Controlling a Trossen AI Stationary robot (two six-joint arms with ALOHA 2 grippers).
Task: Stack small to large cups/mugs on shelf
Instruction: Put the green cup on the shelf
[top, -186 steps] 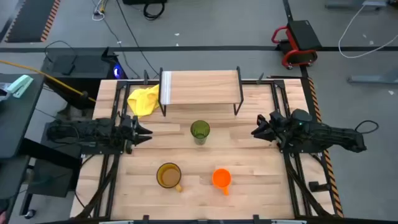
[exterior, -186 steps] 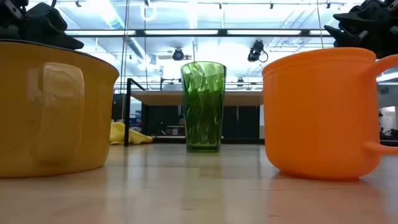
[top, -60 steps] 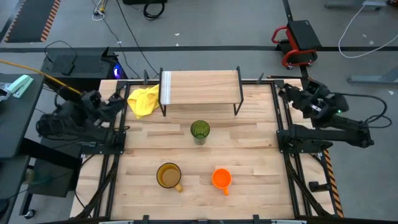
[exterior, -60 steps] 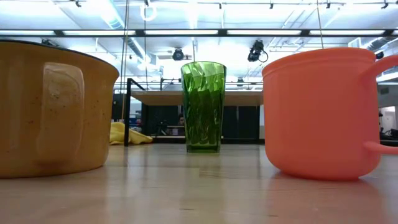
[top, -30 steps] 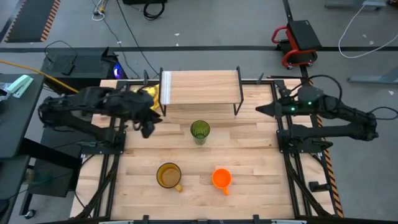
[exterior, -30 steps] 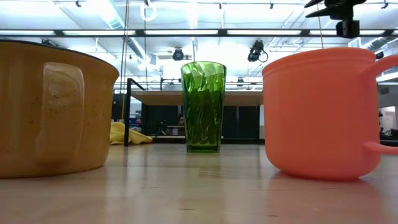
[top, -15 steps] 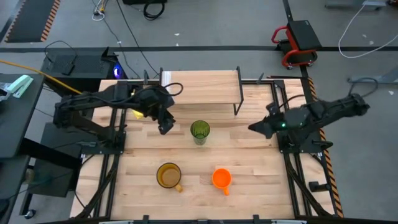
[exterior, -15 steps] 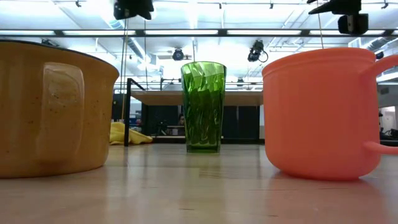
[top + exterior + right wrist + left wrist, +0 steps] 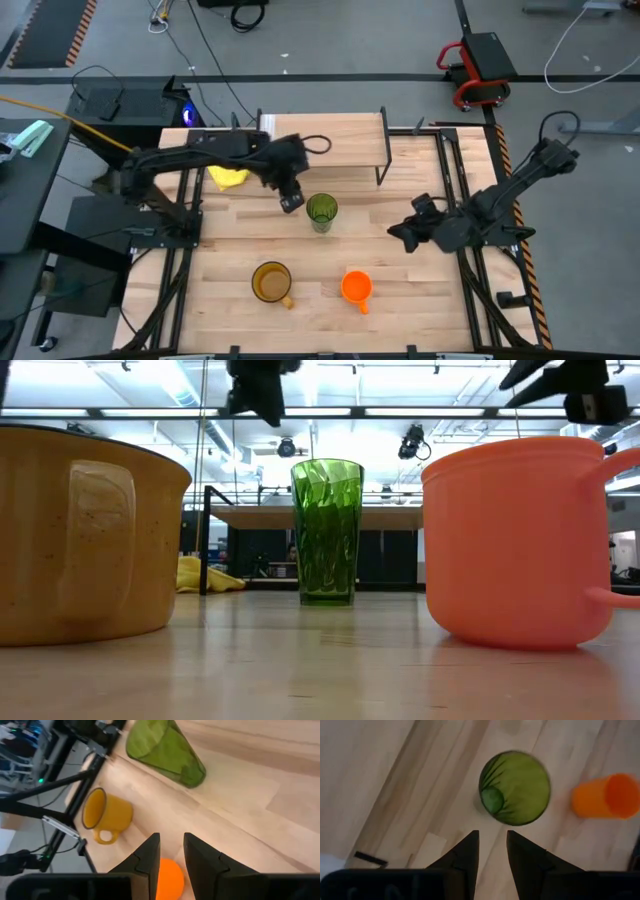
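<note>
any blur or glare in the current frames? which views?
Left wrist view: soft all over, the green tumbler and orange mug have smeared edges. Low view: bright ceiling strip lights behind, the near yellow-brown mug looms large. High view: even light, crisp. Right wrist view: its own fingers are soft.

The glass (image 9: 321,210) is translucent green with a faceted, rippled pattern down its sides. The bigger mug (image 9: 271,283) is speckled yellow-brown; the small mug (image 9: 356,286) is plain bright orange. The shelf (image 9: 322,140) has a pale wood top on black legs. The cloth (image 9: 228,176) is yellow. The worktop (image 9: 400,290) is light slatted wood.
</note>
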